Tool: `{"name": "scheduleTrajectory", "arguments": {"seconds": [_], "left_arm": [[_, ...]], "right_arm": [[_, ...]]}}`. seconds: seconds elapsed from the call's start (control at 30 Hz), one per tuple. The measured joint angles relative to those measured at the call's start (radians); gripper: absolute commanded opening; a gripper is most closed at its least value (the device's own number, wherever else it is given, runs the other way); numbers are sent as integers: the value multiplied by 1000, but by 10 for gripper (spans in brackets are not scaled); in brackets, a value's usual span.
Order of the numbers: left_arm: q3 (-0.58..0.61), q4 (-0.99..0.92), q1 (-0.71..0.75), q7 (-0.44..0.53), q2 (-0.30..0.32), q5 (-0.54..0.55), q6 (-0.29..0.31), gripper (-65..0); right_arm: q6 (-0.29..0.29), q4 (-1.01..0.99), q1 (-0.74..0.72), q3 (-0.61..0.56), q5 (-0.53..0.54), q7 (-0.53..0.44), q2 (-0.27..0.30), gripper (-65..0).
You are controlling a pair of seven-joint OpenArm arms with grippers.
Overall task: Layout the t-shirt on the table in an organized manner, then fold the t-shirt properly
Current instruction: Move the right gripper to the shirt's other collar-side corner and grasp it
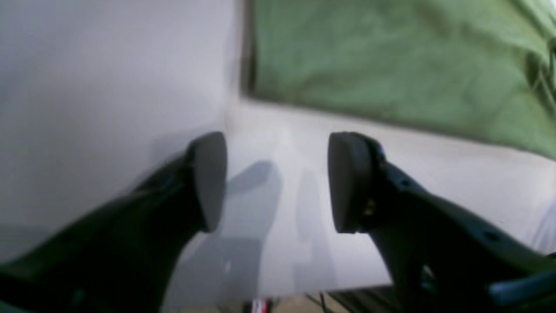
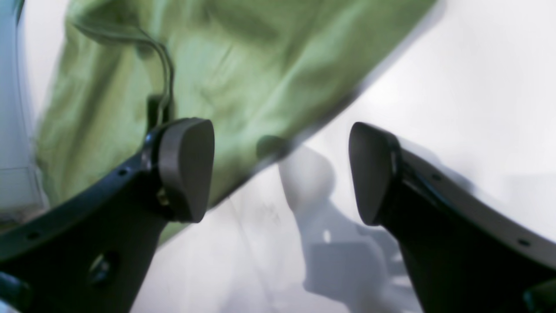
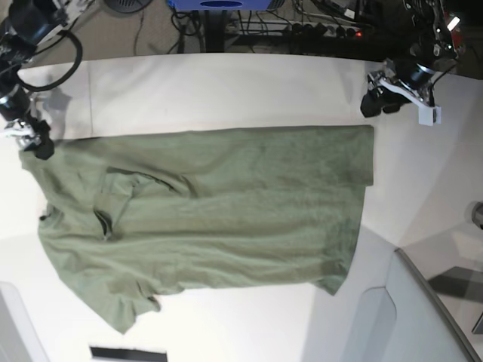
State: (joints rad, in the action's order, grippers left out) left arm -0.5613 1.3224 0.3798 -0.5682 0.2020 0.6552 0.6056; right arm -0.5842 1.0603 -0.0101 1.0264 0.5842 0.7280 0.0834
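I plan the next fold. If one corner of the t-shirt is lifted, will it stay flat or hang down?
The t-shirt would probably hang limp: it lies wrinkled, with a sleeve folded over. It likely drags lightly across the smooth white table, since it looks thin.

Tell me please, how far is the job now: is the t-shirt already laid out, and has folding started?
Mostly laid out: the t-shirt lies spread on the table, though wrinkled, with the sleeve area bunched. In hand: nothing; the left gripper and right gripper both stand open and empty near the shirt's edge. Left: the remaining folds; one long side with its sleeve is already folded over.
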Motion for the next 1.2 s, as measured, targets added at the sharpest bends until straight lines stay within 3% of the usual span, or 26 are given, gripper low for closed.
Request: {"name": "scheduleTrajectory", "arguments": {"seconds": [0.17,0.53,0.6,0.7,0.77,0.87,1.2], "left_arm": [[0,-17,-12,8,0,5,1,-355],[0,-95,-19,17,-2,25,5,-341],[-1,-108,-21,27,-2,28,5,-341],[-4,-138,-46,27,1,32,14,-334],[-3,-149,-56,31,1,35,16,-286],[-4,-146,-51,35,0,50,24,-199],[-6,-181,-79,50,0,55,30,-169]], "right_arm": [[2,-165,-66,19,-2,-68,82,-209],[-19,-325,-122,14,23,-124,126,-218],[-18,-328,-122,14,23,-127,126,-275],[-6,-330,-122,14,13,-116,123,-416],[-1,-332,-119,14,11,-114,117,-512],[-1,-336,-118,14,10,-107,109,-602],[0,-336,-119,14,0,-100,109,-630]]}}
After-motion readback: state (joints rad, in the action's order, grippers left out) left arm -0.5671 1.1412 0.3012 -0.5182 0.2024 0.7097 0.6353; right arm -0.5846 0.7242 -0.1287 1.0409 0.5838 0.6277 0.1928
